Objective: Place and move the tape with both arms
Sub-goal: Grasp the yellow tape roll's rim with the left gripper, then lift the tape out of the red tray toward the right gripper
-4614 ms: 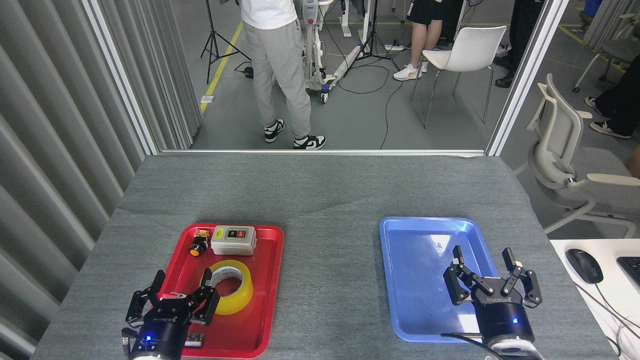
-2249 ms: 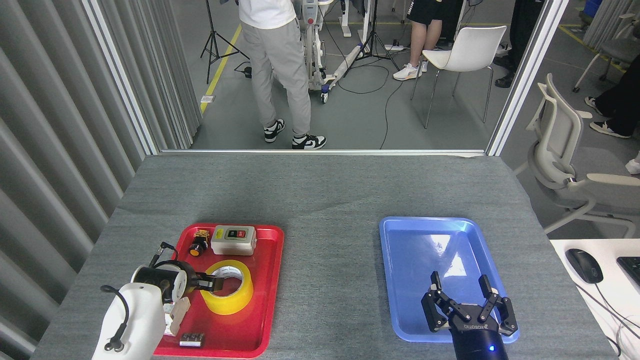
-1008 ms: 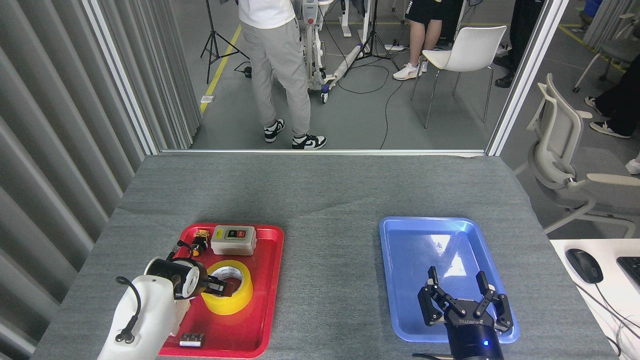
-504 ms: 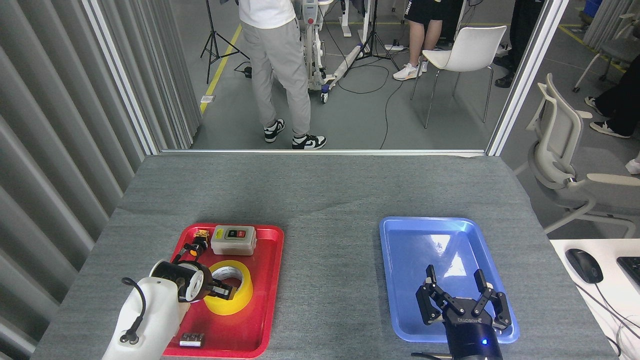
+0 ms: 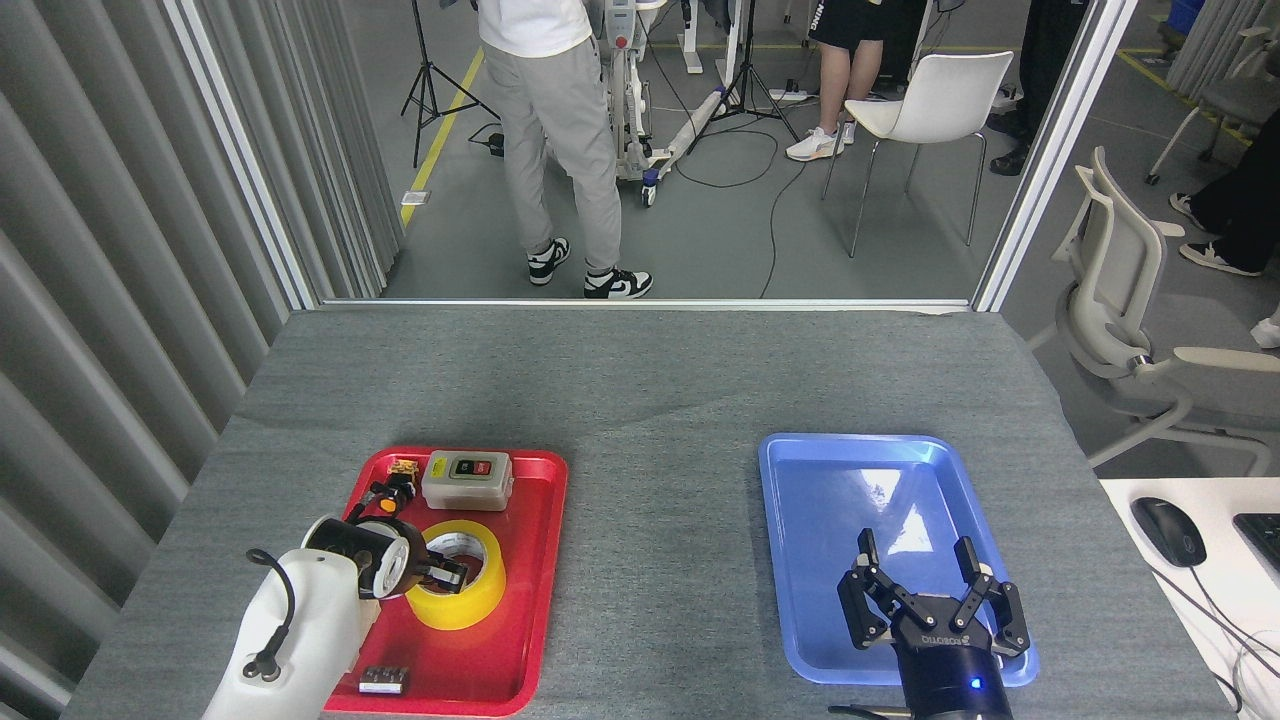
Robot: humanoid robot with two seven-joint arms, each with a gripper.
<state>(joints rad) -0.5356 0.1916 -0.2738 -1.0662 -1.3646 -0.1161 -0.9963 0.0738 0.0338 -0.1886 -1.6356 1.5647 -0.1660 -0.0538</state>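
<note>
Tape (image 5: pixel 460 588) flat in red tray (image 5: pixel 535 640) on bench (image 5: pixel 650 400), just below grey switch box (image 5: pixel 466 480). Head view only: left pincer (image 5: pixel 445 573) reaching into the roll's core, state impossible to tell. Right pincer (image 5: pixel 935 600) spread open, empty, over blue tray (image 5: pixel 800 560). Grasp step, seemingly; next, close on the roll's wall and lift clear.

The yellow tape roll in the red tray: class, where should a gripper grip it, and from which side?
The tape lies flat, hole up. Probably best to pinch its near-left wall from above, one finger in the core, one outside. That side faces the left gripper, and the switch box crowds the far side.
</note>
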